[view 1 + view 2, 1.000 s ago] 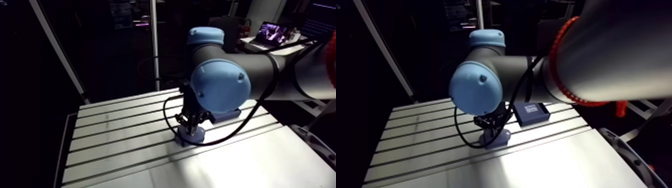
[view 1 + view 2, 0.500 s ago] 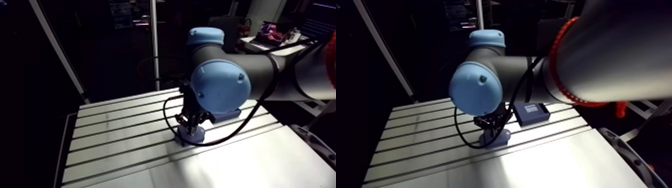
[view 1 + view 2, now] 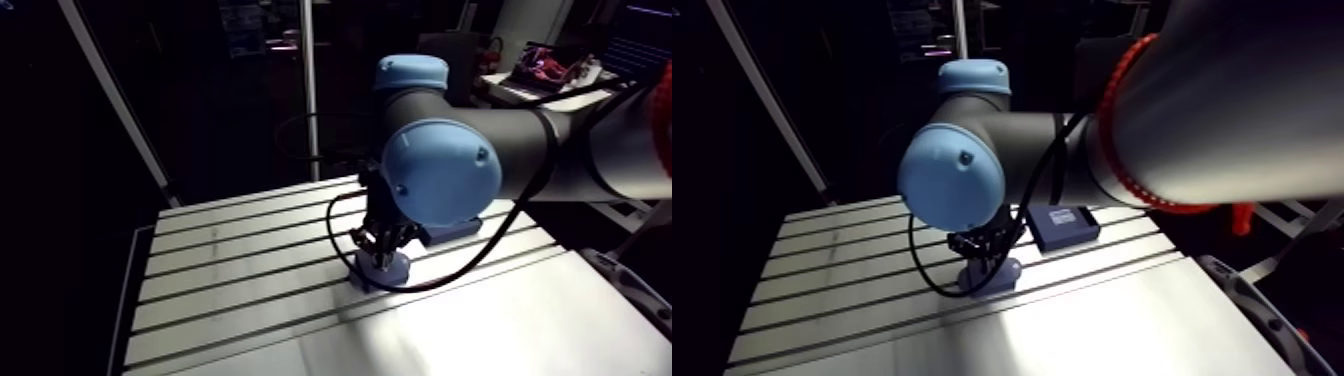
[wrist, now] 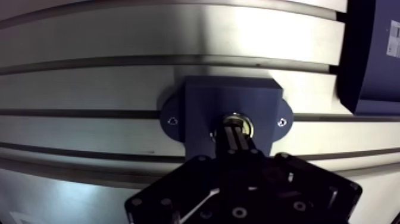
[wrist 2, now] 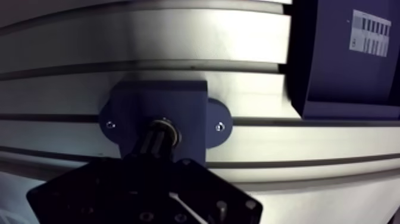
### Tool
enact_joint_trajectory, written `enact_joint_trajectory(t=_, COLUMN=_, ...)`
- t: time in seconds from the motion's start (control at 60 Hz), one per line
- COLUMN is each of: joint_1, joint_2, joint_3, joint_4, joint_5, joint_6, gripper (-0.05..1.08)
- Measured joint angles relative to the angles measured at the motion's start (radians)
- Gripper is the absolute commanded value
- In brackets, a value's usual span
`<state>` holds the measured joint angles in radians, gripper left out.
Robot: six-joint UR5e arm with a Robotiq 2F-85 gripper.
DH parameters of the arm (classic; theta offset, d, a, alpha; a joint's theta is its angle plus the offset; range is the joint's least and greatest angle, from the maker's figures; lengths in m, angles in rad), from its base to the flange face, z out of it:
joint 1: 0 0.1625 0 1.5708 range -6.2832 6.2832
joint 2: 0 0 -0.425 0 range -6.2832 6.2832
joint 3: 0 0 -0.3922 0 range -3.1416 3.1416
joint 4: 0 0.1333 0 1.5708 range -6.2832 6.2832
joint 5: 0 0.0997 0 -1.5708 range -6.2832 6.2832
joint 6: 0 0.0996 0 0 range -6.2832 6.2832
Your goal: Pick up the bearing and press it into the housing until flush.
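Note:
A dark blue housing (image 4: 202, 104) with two screw ears is bolted flat on the slotted table (image 4: 89, 89). In its bore sits the metal bearing (image 4: 244, 123), of which only a bright ring shows. My gripper (image 4: 236, 136) stands straight above it, shut, its two fingers together with nothing between them and their tips resting on the bearing. The tips hide the bearing's middle. In the arm view the gripper (image 3: 380, 250) comes down onto the housing (image 3: 393, 268) near the table's middle.
A dark blue tray (image 4: 372, 59) with a white label lies on the table just beside the housing, a short gap away. In the arm view it lies behind the housing (image 3: 1064, 228). The table's front edge is near.

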<state>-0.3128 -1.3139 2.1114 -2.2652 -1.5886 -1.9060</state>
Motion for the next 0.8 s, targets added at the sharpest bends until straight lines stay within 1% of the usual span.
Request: enact_joint_trajectory(t=0.8, joint_1=0.001, joint_2=0.005, joint_3=0.000, joint_4=-0.002, joint_5=0.000, joint_6=0.000, gripper=0.98)
